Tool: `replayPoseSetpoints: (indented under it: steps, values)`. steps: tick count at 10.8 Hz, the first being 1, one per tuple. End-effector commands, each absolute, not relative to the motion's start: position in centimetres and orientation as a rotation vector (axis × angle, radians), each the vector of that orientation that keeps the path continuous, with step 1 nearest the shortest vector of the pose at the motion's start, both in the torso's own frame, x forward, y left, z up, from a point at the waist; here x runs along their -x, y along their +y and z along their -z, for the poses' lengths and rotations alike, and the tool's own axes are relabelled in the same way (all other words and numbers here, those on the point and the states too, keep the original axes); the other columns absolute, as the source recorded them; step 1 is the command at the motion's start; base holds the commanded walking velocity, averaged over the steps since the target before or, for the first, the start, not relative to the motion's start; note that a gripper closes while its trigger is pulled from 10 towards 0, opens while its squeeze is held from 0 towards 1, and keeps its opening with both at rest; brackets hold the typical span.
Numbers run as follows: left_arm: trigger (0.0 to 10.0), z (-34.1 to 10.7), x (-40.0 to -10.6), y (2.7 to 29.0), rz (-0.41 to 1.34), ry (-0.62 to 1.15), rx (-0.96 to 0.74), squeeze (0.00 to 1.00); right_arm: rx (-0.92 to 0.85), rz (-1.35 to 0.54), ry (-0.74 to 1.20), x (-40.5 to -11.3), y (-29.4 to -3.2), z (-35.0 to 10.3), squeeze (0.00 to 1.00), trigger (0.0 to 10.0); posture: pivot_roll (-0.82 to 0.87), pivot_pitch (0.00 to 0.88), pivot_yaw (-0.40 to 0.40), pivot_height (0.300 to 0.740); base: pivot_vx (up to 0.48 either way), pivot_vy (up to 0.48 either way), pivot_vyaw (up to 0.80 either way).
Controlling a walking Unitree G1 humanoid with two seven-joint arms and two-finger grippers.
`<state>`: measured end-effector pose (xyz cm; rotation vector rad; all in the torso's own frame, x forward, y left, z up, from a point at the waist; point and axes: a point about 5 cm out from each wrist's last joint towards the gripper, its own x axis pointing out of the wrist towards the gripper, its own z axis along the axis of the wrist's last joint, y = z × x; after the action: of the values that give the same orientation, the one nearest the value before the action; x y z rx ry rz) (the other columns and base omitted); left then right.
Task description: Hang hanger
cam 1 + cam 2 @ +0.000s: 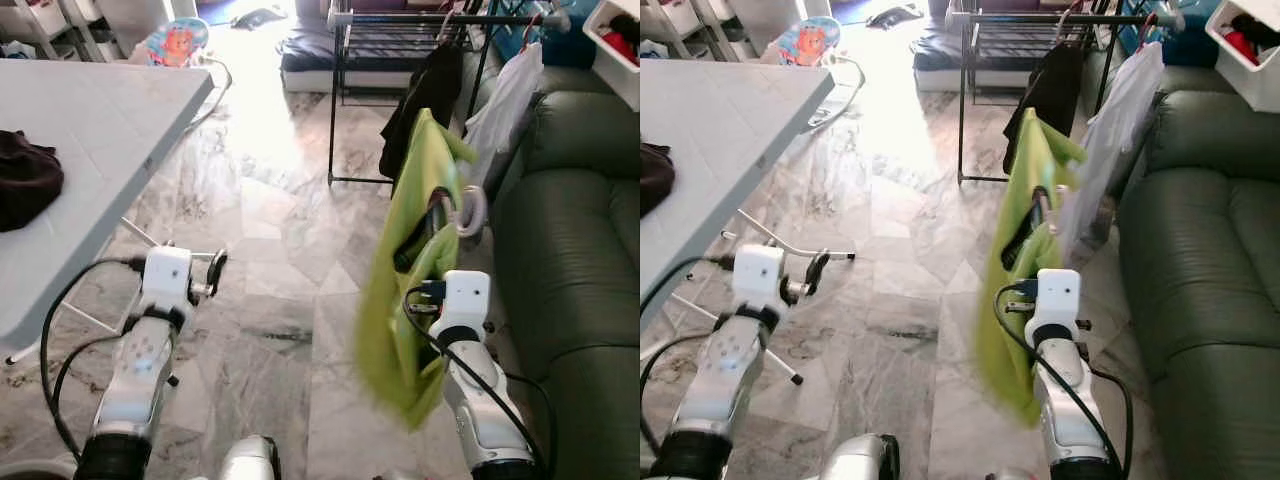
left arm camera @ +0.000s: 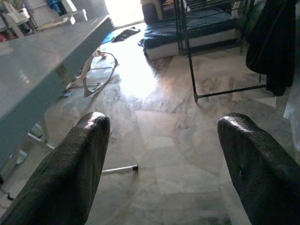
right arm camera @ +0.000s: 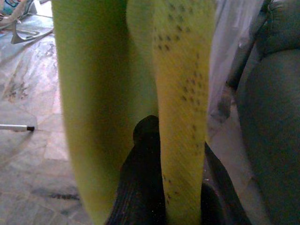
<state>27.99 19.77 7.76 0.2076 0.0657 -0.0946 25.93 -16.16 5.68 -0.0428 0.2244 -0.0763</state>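
Right gripper [image 1: 437,222] is raised forward, fingers pinched on a lime-green shirt [image 1: 405,300] on a hanger [image 1: 470,212], held beside the green sofa [image 1: 575,260]. The shirt hangs lengthwise downward, hook end toward the clothes rack [image 1: 400,30]. Left gripper [image 2: 164,154] is extended low, fingers spread, beside the white table [image 1: 90,130] over marble floor [image 1: 280,230].

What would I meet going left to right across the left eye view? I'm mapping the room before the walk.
Dark garment on the white table → left claw → green garment, held by the right claw → green sofa.
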Motion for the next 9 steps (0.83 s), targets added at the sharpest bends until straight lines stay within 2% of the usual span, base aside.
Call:
replayPoseSetpoints:
  steps: [1,2,3,7,9]
  values:
    - [10.0,-7.3,-28.0,19.8,0.108,0.093,-0.202,0.00,0.015,0.067,0.193,-26.2,-16.1,-6.3,0.00,10.0,-0.03,0.041,0.048,0.740,0.000,0.000,0.00]
    - [10.0,-7.5,-28.2,19.5,0.122,0.081,-0.181,0.00,0.006,0.050,0.198,-26.5,-16.1,-6.3,0.00,10.0,-0.03,0.050,0.031,0.740,0.000,0.000,0.00]
    - [10.0,-7.4,-28.2,19.5,0.122,0.085,-0.159,0.00,0.013,0.025,0.204,-26.7,-15.9,-6.3,0.00,10.0,-0.04,0.052,0.020,0.740,0.379,0.000,0.00]
    - [10.0,-8.1,-28.9,19.1,0.160,0.052,-0.144,0.00,0.009,-0.062,0.209,-27.1,-15.0,-6.4,0.00,10.0,-0.03,0.072,-0.021,0.740,0.408,0.250,0.00]
    - [10.0,-7.9,-28.9,18.8,0.165,0.051,-0.136,0.00,0.015,-0.070,0.220,-27.4,-15.1,-6.4,0.00,10.0,-0.03,0.073,-0.024,0.740,0.431,0.000,0.00]
